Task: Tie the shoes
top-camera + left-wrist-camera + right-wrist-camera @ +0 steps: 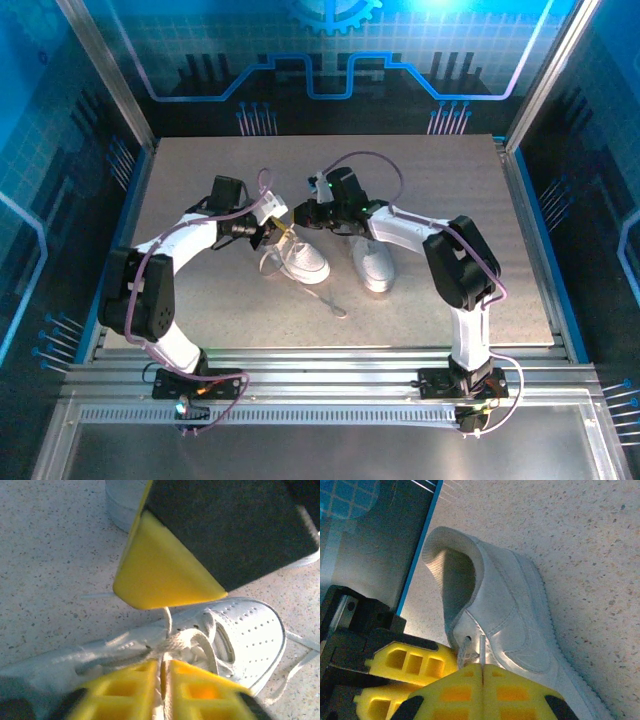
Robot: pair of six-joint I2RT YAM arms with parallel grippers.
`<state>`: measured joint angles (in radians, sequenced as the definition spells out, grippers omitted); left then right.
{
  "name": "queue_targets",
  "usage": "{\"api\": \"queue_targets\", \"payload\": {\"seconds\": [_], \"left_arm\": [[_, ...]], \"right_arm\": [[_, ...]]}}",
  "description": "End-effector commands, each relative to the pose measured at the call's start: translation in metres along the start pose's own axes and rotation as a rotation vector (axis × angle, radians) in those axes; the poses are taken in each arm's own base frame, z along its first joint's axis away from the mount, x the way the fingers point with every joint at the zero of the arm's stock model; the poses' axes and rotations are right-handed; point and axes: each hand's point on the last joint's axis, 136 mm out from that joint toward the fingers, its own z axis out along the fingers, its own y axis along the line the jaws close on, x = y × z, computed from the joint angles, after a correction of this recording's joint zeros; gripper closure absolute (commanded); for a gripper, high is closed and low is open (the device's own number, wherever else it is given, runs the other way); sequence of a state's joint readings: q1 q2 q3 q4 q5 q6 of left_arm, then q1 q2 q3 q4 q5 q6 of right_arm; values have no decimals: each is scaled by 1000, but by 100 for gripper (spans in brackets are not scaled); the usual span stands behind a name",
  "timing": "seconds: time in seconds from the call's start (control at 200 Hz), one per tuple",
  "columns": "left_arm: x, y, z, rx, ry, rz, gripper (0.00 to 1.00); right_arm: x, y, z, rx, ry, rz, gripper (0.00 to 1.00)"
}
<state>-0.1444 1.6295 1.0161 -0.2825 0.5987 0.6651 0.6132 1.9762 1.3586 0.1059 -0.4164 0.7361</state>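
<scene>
White perforated low-top shoes (372, 262) are lying side by side at mid-worktop (450, 200), laces (335, 303) trailing loose. Left claw (164, 669) and right claw (482, 669), both nearly closed, are at the laces above one shoe, only the right pinching a strand, crowding it.

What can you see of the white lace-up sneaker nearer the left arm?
White, leather-look low-top sneaker, sole down on the speckled table, perforated toe toward the arm bases, beside its twin. White laces are loose, one trailing forward. The right gripper is shut on one strand; the left gripper's near-closed fingers straddle their crossing.
</scene>
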Motion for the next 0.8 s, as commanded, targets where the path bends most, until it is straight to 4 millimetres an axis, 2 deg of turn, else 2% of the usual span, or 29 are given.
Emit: {"api": "queue_targets", "payload": {"seconds": [0.0,0.175,0.3,0.4,0.48,0.645,0.795], "left_arm": [[-3,0,-10,-43,-4,31,71],[-20,-1,-44,-150,-72,32,57],[-27,-2,-66,-209,-96,-71,54],[-17,-4,-71,-249,-64,-249,57],[1,-18,-62,-275,11,-418,60],[41,-71,-19,-274,81,-652,58],[69,-90,2,-279,15,-795,58]], "right_arm": [[-25,25,-19,-29,-102,-92,100],[-49,39,-46,8,-195,-199,100],[-67,52,-60,43,-240,-293,100],[-73,54,-61,63,-237,-326,100],[-72,51,-59,70,-233,-329,100],[-70,47,-56,81,-226,-329,100],[-70,47,-61,102,-225,-354,100]]}}
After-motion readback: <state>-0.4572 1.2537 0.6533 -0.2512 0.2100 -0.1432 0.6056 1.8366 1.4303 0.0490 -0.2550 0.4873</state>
